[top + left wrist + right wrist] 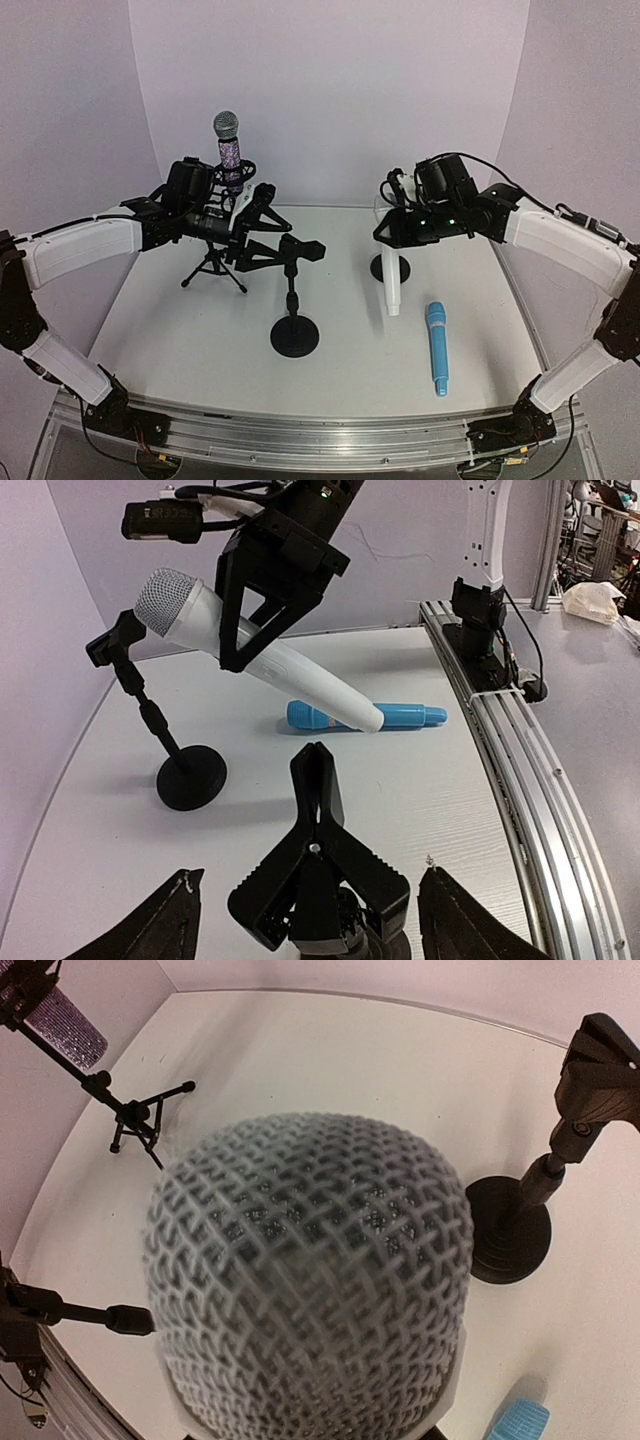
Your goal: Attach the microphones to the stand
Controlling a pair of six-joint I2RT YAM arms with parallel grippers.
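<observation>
Right gripper clamped on the white microphone, hold just below the mesh head. Head up at the wrist, tail hanging toward the table; cannot tell if it touches. In the left wrist view the body leans, head high left, tail low right.

Left gripper spread wide, fingers either side of the clip on the middle stand. Gaps show on both sides, so nothing is squeezed yet. Clip mouth points away from that wrist, toward the right arm.

Key relation: the clip lies to the left of the held microphone and a little nearer the bases, near but apart. Microphone's long axis is strongly tilted, clip's mouth about level. Likely the body must be swung over and eased into the mouth once the left fingers pinch it wide. Right arm carries; left arm is nearest the clip.

Round about: far stand just behind the white microphone, nothing in it. Purple microphone already seated upright on the tripod stand. Blue microphone flat on the table by the right arm, long axis near-to-far, not yet mounted
</observation>
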